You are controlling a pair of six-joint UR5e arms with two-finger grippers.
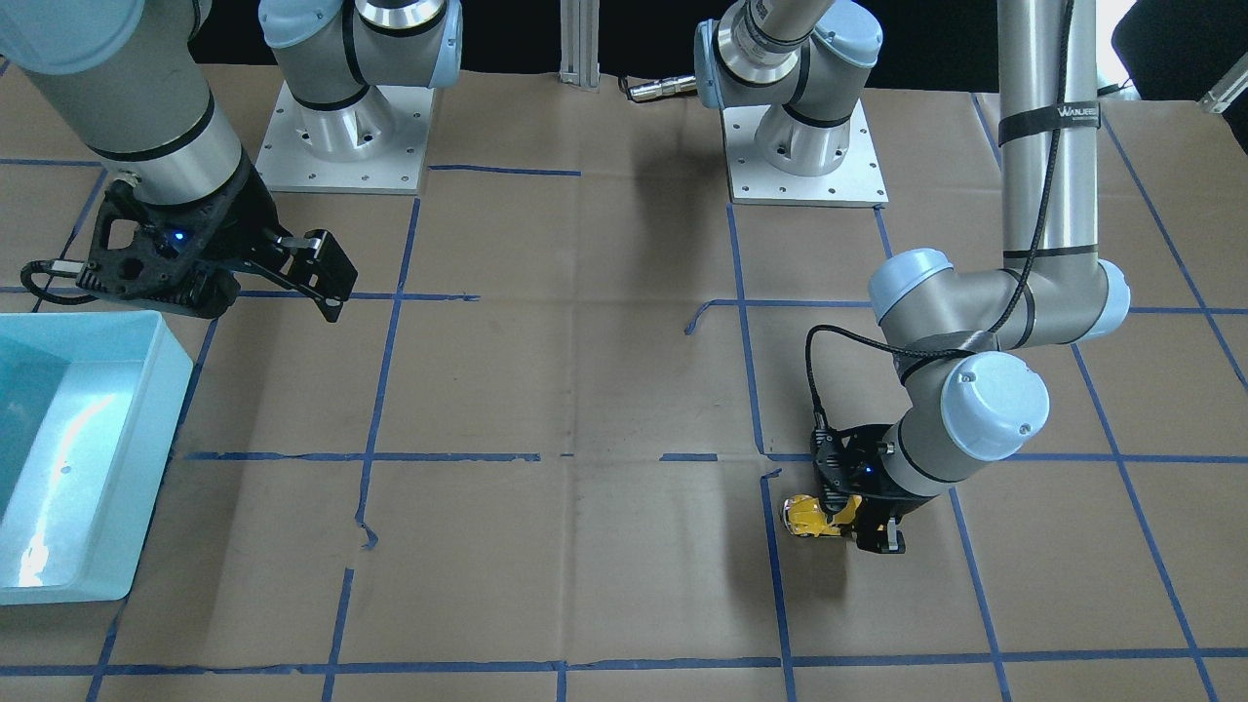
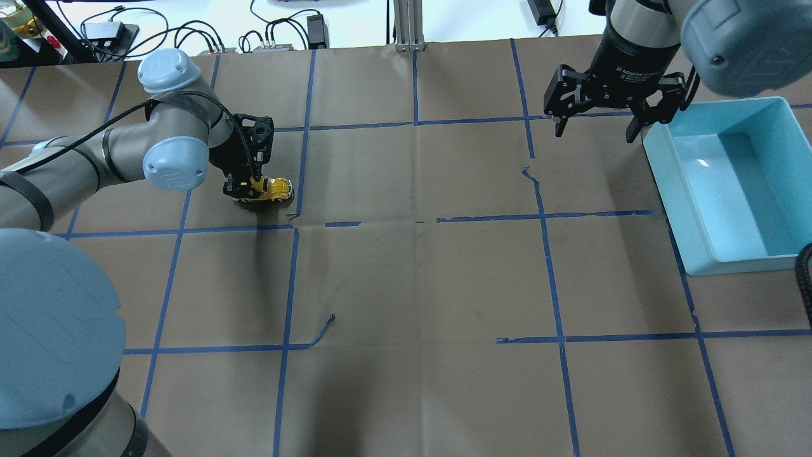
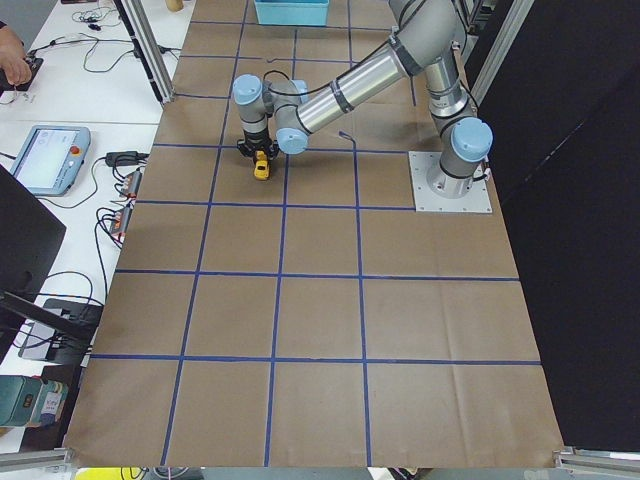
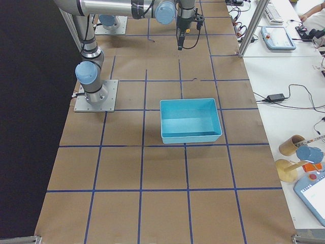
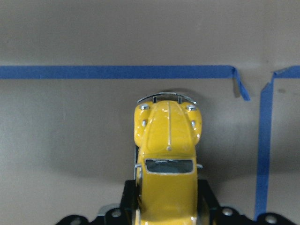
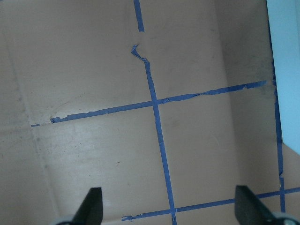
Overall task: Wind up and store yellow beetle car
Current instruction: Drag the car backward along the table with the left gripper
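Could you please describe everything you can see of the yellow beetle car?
The yellow beetle car is a small glossy toy with a rounded hood, dark windscreen and silver front bumper. It sits upright on the brown table near blue tape lines, its rear clasped by the left gripper, nose pointing away from the wrist.

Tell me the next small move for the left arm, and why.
Probably drag the yellow beetle car backward over the brown paper, wheels pressed down, to wind it. The left gripper looks closed on its rear half, the car seems to sit on the paper, and the blue bin lies far off by the open right gripper.
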